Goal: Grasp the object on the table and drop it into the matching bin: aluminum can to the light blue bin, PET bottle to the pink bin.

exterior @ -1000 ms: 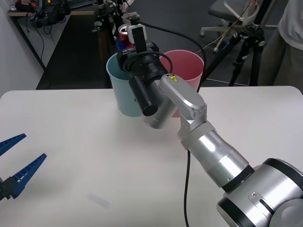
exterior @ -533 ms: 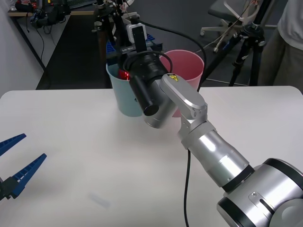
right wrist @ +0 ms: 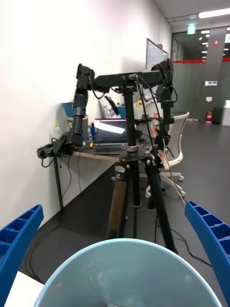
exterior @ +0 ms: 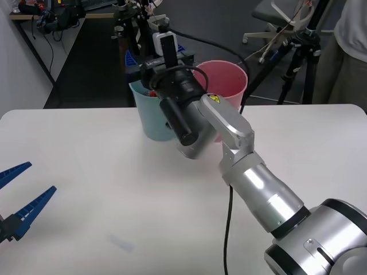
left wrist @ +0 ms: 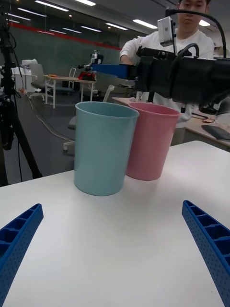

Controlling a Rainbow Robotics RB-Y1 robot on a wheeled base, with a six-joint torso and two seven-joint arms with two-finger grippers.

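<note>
1. Among the markings I can see are a yellow warning sticker (exterior: 213,98) on the silver right arm and a green exit sign (right wrist: 191,29) on the ceiling; no words on either can be read.
2. The right gripper (right wrist: 115,249) is above the light blue bin (exterior: 150,113), in the upper middle of the front view, with its blue fingers (right wrist: 211,240) spread wide and holding nothing.
3. The can (exterior: 150,91) is a small red spot inside the light blue bin, near the rim (most of it is hidden by the arm).
4. The pink bin (exterior: 225,80) stands close beside the blue one, on its right in the front view.
5. The left gripper (exterior: 17,197) is at the lower left, over the table (exterior: 86,183), fingers spread, empty.
6. The table is white and smooth; behind it the floor is dark, with tripods (right wrist: 136,192) and an office chair (exterior: 275,17).
</note>
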